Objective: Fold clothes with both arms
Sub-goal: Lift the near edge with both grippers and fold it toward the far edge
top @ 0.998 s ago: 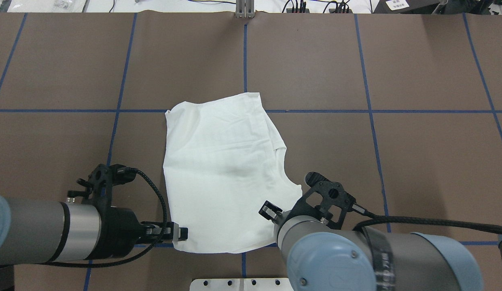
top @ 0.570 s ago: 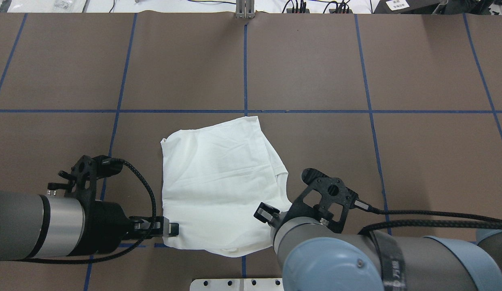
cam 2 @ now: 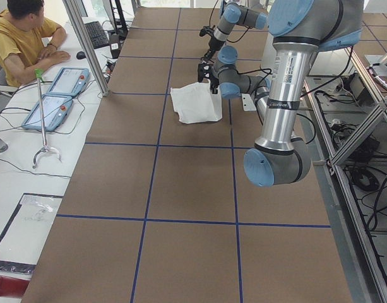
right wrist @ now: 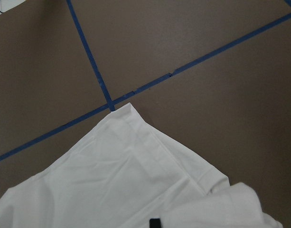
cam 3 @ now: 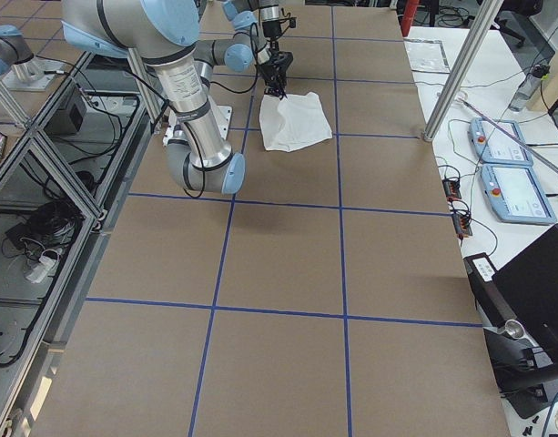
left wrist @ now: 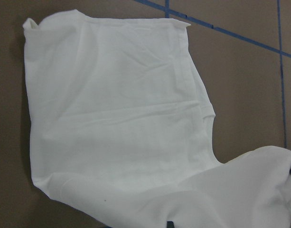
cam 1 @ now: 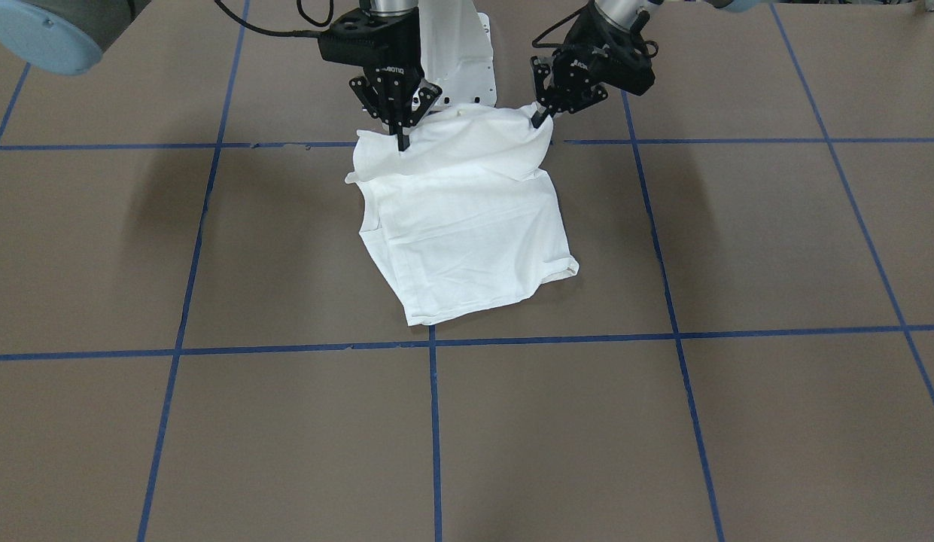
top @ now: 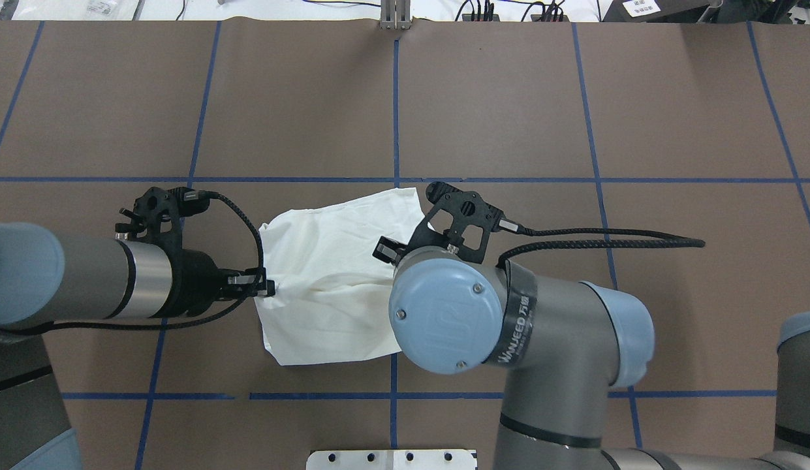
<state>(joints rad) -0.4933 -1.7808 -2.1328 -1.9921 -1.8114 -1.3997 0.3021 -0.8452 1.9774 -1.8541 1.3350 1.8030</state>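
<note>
The white T-shirt (top: 326,274) lies folded small on the brown table near the robot; no printed text or collar shows. It also shows in the front view (cam 1: 467,226). My left gripper (top: 272,288) is shut on the shirt's near left corner and holds it raised; the front view (cam 1: 543,117) shows it at right. My right gripper (cam 1: 401,141) is shut on the near right corner and holds it up over the cloth. In the overhead view it is hidden under the right arm (top: 444,313). The raised near edge sags between the two grippers.
Blue tape lines (top: 396,98) divide the brown table cover. The white pedestal base plate (top: 391,459) sits at the near edge. In the left side view an operator (cam 2: 26,38) sits by two teach pendants (cam 2: 54,95) and a metal post (cam 2: 86,44).
Both grippers first dragged the shirt toward the robot, then carried its already raised near edge forward over the rest. The right arm now covers the shirt's right part.
</note>
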